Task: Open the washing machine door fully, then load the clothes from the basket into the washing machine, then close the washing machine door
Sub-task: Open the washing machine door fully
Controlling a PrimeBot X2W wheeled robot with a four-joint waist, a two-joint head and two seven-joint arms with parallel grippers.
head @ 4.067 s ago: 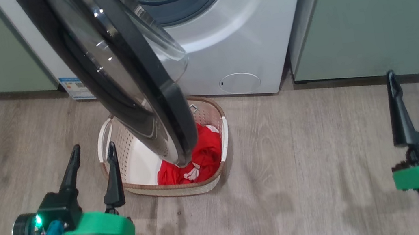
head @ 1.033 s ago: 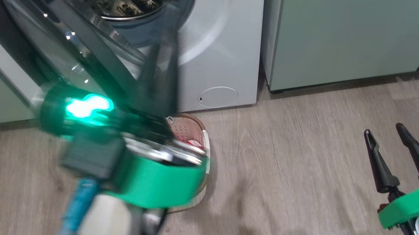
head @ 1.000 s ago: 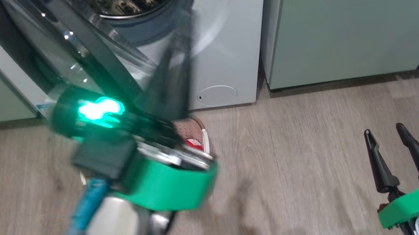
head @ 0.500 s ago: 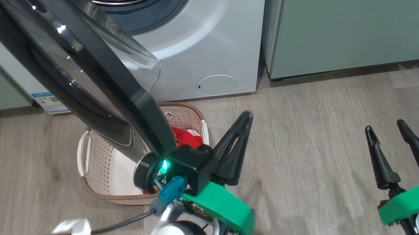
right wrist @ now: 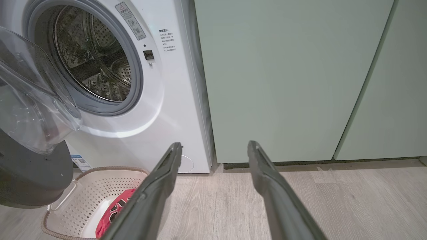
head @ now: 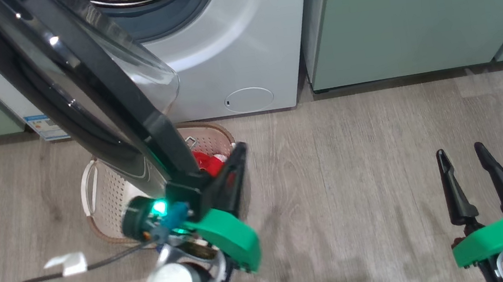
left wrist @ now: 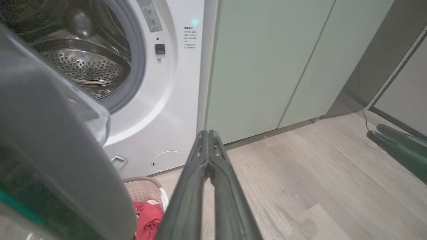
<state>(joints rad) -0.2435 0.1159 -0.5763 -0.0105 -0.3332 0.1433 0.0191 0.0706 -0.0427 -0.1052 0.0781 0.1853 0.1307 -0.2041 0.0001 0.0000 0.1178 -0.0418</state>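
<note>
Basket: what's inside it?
Red clothes piled at one end of the basket, bare pale floor beside them. The washing machine door and a finger of the right tool cover the rest; contents there can't be told.

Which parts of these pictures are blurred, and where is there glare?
Head view: the left gripper is slightly smeared, and small glare spots sit on the black rim of the washing machine door. Left wrist view: that door, very near the lens, is a soft grey blur. Right wrist view: mostly sharp, with a bright sheen on the washing machine.
</note>
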